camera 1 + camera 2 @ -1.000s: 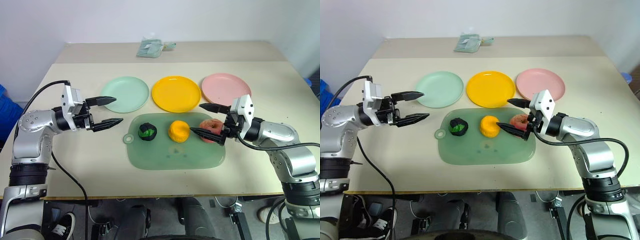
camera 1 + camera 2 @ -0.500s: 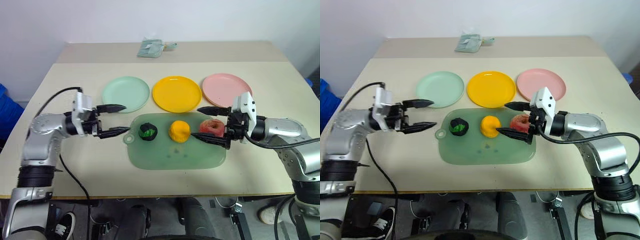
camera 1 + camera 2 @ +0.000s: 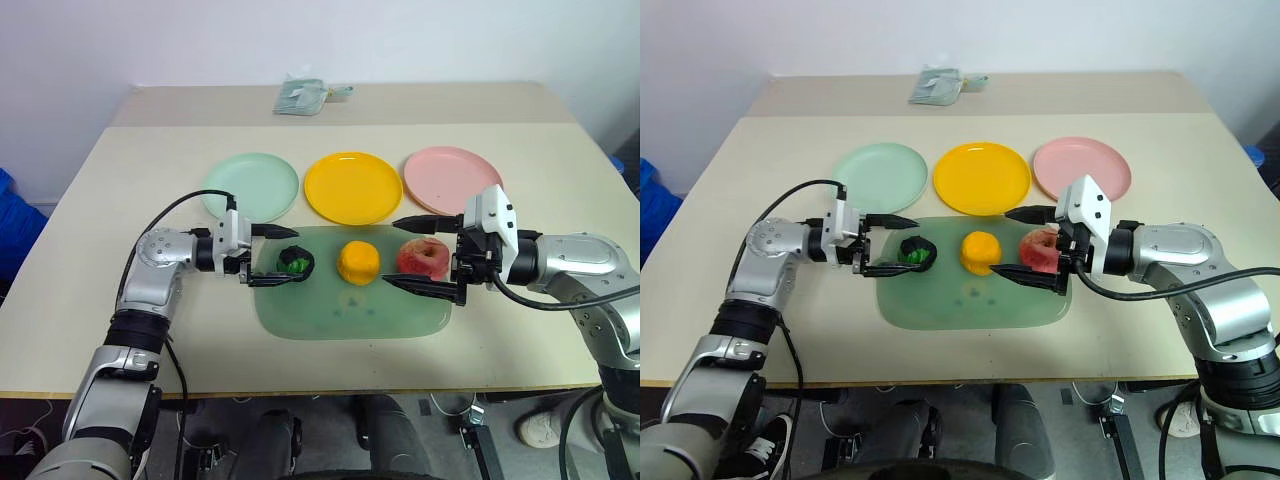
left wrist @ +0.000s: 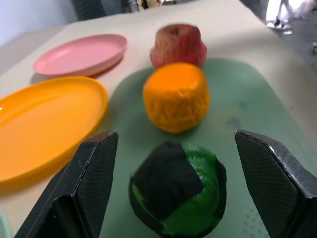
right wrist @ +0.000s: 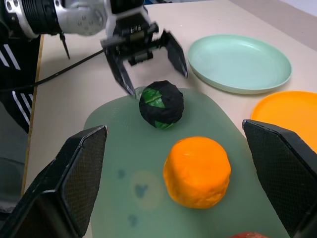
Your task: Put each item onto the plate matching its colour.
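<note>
On the green mat (image 3: pixel 350 305) lie a black-and-green lump (image 3: pixel 295 263), an orange-yellow fruit (image 3: pixel 358 262) and a pink-red apple (image 3: pixel 424 258). My left gripper (image 3: pixel 293 255) is open and low at the mat's left end. Its fingertips flank the lump without touching it, and the lump (image 4: pixel 178 193) sits between them in the left wrist view. My right gripper (image 3: pixel 391 253) is open around the apple, with its tips reaching toward the orange fruit. Behind the mat stand the mint green plate (image 3: pixel 252 187), the yellow plate (image 3: pixel 352 187) and the pink plate (image 3: pixel 452 178).
A folded pale-green cloth (image 3: pixel 303 96) lies at the table's far edge. Bare tabletop surrounds the mat on the left, right and front. The table's near edge runs just below the mat.
My left gripper has swung right and down from beside the mint plate to the lump, which its fingers now straddle. The right gripper has drawn back slightly at the apple.
</note>
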